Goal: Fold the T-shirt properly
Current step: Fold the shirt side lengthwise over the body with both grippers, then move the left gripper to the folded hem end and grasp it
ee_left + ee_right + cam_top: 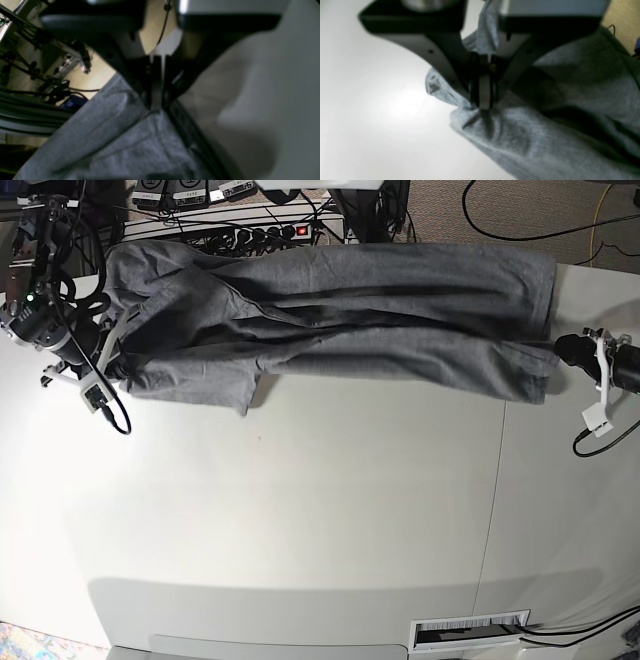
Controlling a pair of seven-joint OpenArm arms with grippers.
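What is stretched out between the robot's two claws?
The grey T-shirt spans between the right claw and left claw, both pinching it. The base view shows this.

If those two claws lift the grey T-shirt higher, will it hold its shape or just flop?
It will probably flop: the T-shirt already sags in soft folds between the left gripper and right gripper. It looks light, since a small pinch of bunched cloth holds it. The loose sleeve would likely dangle.
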